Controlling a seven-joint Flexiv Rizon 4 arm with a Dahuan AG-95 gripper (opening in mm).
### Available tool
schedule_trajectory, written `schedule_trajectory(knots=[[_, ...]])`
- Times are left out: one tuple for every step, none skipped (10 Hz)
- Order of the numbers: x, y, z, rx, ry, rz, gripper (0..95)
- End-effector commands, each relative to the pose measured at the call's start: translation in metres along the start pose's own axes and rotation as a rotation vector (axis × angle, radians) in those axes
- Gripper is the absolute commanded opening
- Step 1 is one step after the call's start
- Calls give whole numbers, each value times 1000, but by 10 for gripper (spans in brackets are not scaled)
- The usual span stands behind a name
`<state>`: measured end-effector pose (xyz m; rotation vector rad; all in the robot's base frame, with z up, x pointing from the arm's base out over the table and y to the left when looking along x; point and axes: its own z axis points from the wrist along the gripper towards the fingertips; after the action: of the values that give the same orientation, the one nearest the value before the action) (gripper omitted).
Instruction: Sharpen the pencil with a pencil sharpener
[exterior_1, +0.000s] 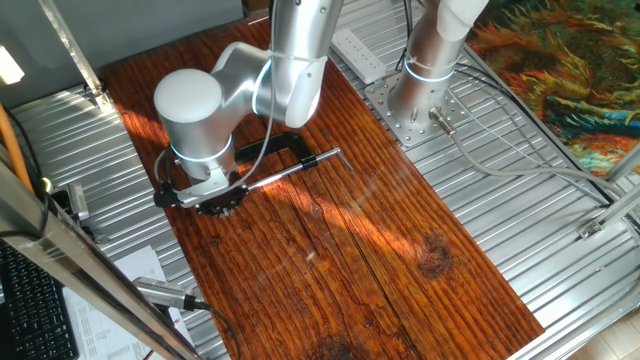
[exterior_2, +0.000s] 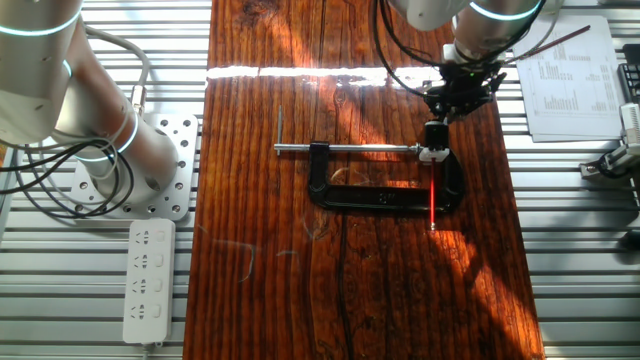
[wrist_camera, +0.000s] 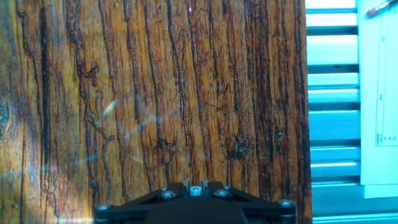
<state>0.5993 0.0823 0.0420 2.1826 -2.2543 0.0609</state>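
In the other fixed view the pencil (exterior_2: 432, 200), a thin red stick, lies across the black C-clamp (exterior_2: 385, 192) on the wooden board. At its far end sits the pencil sharpener (exterior_2: 435, 135), a small black lump with a pale part at its base. My gripper (exterior_2: 447, 108) hangs just beyond and slightly right of the sharpener; I cannot tell whether they touch. In one fixed view the gripper (exterior_1: 222, 205) is low over the board by the clamp's rod (exterior_1: 290, 172), and the arm hides pencil and sharpener. The hand view shows wood, the gripper's base (wrist_camera: 196, 188), and the ribbed metal table with a paper sheet on the right.
The clamp's silver rod (exterior_2: 350, 150) runs left across the board. A second arm's base (exterior_2: 150, 170) and a power strip (exterior_2: 147, 280) stand left of the board. Paper sheets (exterior_2: 570, 75) lie on the ribbed metal table (exterior_2: 580, 260) to the right.
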Motion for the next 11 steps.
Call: schedule_trajectory(knots=[[1, 0, 0, 0, -14, 4, 0], [2, 0, 0, 0, -21, 3, 0], [2, 0, 0, 0, -20, -1, 0], [2, 0, 0, 0, -20, -6, 0], [2, 0, -1, 0, -19, -10, 0], [2, 0, -2, -1, -16, -11, 0], [2, 0, -3, -2, -15, -11, 0], [1, 0, -5, -1, -15, -10, 0], [1, 0, -5, -1, -14, -11, 0], [2, 0, -5, -1, -13, -12, 0], [2, 0, -5, 0, -12, -13, 0]])
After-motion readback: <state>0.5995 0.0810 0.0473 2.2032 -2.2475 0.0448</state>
